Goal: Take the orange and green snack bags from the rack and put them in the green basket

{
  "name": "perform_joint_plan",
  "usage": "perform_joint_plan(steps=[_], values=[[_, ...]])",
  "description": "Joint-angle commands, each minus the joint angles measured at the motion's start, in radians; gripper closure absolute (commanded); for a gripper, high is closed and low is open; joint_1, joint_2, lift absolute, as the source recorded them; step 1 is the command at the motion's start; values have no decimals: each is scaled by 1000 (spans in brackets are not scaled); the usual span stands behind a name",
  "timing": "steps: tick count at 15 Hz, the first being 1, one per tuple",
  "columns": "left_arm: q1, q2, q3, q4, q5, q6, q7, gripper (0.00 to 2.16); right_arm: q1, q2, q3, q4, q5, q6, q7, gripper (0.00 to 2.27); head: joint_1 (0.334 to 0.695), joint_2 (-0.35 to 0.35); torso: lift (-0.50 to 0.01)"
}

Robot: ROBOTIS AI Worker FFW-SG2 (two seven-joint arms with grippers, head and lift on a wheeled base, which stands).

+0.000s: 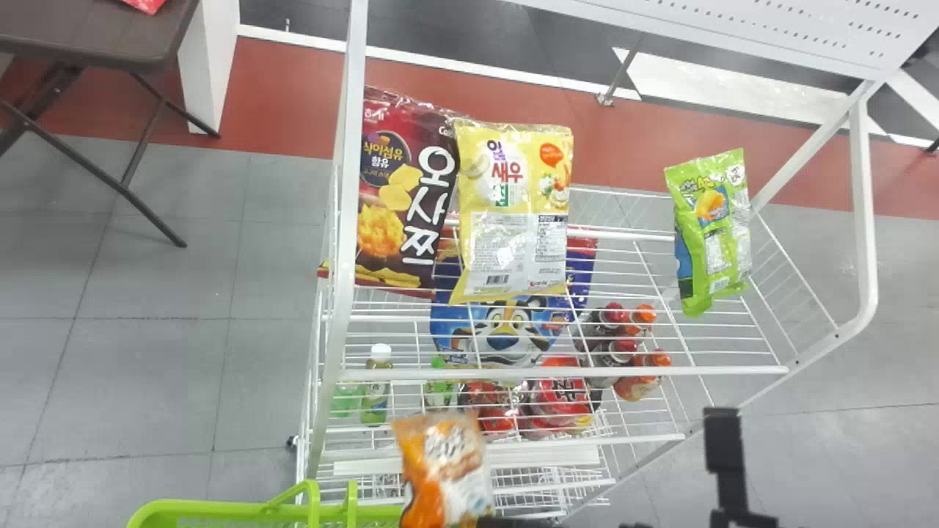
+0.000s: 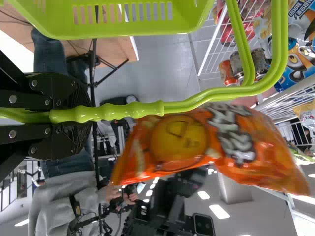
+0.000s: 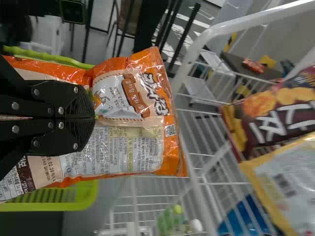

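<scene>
While the orange snack bag [image 1: 444, 469] hangs at the near edge of the rack [image 1: 660, 371], by the right end of the green basket [image 1: 213, 507], we have the right gripper [image 3: 91, 117] clamped on it, fingers pinching the wrapper. It is not in the basket yet, and we cannot tell whether it touches the handle [image 2: 133, 111]. The left gripper [image 2: 84, 116] is closed round that handle; we should hold it steady there. To do this step well, we want the bag over the middle of the basket, to the left, its lower end clear of rim and handle, then lowered before we let go; released too soon, it might catch on the handle or fall outside. Farther off, at the rack's far right, the green snack bag [image 1: 711, 227] awaits its turn, right of the yellow bag [image 1: 513, 213].
</scene>
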Motion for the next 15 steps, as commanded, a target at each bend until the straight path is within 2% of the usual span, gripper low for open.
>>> perform_joint_plan(steps=[1,6,10,15], values=[[-4,0,0,1,3,0,0,2132,21,-2,72,29,64,25,7,2233,695,-350,0],[-4,0,1,3,3,0,0,2132,24,-8,215,204,166,-125,13,2233,695,-350,0],[-4,0,-2,3,3,0,0,2132,9,-21,279,330,194,-285,9,2233,695,-350,0],[-4,0,-2,3,3,0,0,2132,8,-32,370,393,215,-312,1,2233,695,-350,0]])
